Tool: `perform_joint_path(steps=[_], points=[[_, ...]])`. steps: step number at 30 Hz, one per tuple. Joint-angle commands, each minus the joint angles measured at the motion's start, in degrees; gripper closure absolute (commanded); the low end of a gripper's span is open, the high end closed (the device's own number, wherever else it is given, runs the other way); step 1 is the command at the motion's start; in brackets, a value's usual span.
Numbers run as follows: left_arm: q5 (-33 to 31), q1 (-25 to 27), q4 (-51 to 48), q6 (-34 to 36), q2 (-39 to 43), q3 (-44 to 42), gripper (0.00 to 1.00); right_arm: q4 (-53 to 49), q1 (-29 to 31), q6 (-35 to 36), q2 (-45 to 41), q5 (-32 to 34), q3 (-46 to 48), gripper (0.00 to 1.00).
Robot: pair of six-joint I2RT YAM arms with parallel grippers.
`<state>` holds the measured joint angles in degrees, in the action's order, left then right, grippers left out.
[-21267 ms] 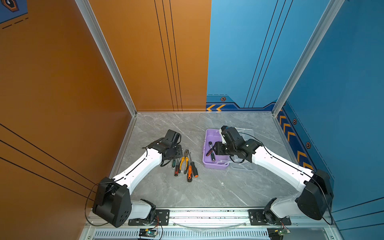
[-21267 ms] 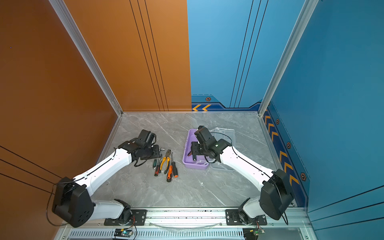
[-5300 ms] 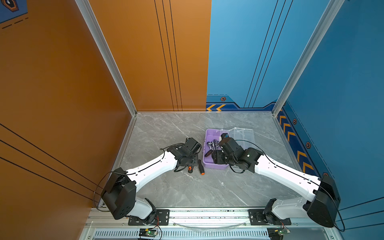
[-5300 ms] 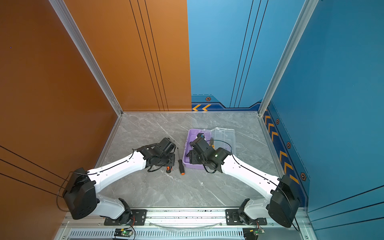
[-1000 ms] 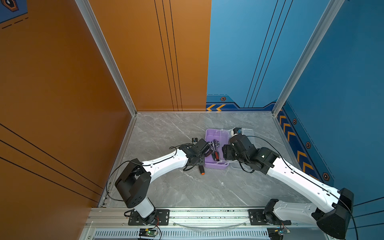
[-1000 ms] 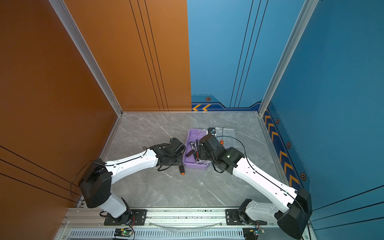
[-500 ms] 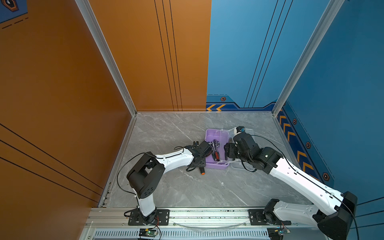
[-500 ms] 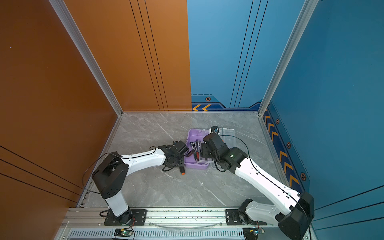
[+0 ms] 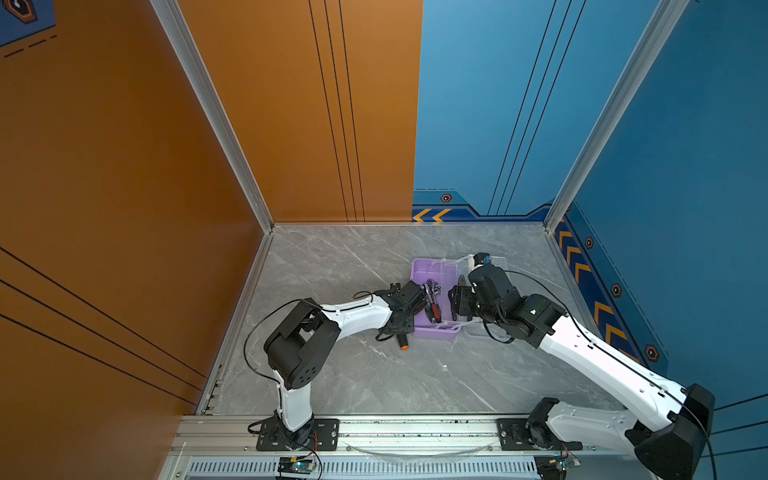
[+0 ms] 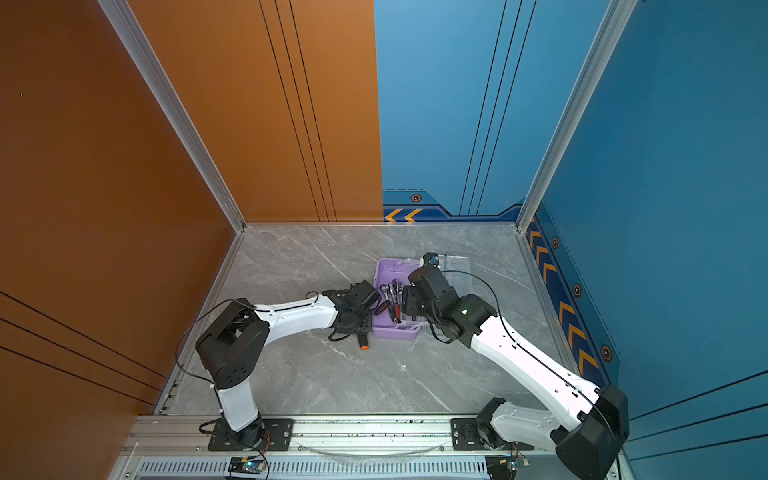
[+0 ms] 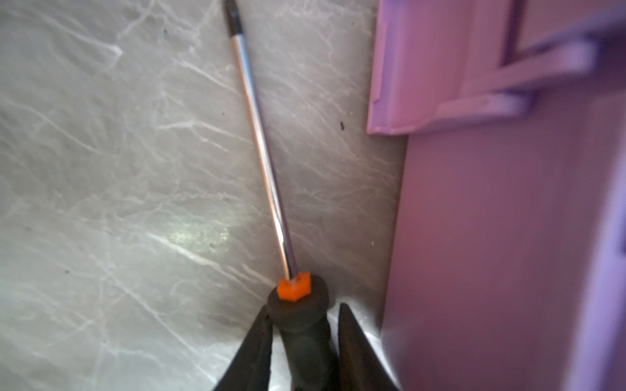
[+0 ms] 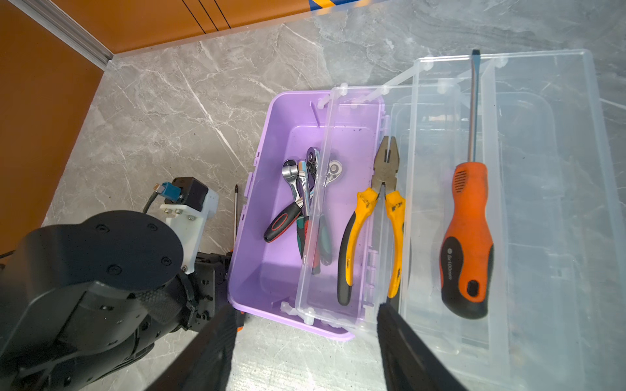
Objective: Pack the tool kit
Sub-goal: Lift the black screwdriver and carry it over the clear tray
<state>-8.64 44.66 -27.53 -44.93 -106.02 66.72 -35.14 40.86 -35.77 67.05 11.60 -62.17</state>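
Observation:
The lilac case stands open. Inside lie steel ratchet wrenches and a green-handled screwdriver. Yellow-handled pliers rest in a clear tray tilted across the case. An orange-handled screwdriver lies on the clear lid beside it. A black-handled screwdriver with an orange collar lies on the table along the case's left wall. My left gripper is shut on its handle. My right gripper hovers open over the case's near end, holding nothing.
The grey marble tabletop is walled in orange on the left and blue at the back and right. A metal rail carrying both arm bases runs along the front edge. The left arm's elbow is folded near the left wall.
My left gripper's jaws have closed in on the black screwdriver handle beside the case, and the left arm's elbow has swung right. The right gripper has drawn back slightly over the case.

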Motion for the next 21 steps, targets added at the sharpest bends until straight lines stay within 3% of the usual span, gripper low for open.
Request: perform_joint_path(steps=[1, 5, 13, 17, 21], points=[[1.5, -1.1, 0.4, 0.3, -2.7, 0.2, 0.82, 0.4, -0.3, 0.9, -1.2, -0.8, 0.5, 0.32], [1.5, -2.0, 0.4, 0.4, -1.0, -1.2, 1.0, 0.8, -0.2, 0.9, -0.7, -1.4, 0.1, 0.33], [1.0, -4.5, -1.0, 1.3, 10.7, -4.4, 1.0, 1.8, -0.2, 1.0, 0.8, -3.8, -2.2, 0.33], [1.2, -2.4, -3.4, 2.0, 14.9, 1.6, 1.0, 1.8, -0.2, 0.7, -0.9, -2.7, -2.9, 0.34], [3.8, 1.2, -3.3, 2.2, 12.2, 11.6, 1.0, 1.8, -3.3, -0.5, -5.5, -0.8, -2.0, 0.34]])
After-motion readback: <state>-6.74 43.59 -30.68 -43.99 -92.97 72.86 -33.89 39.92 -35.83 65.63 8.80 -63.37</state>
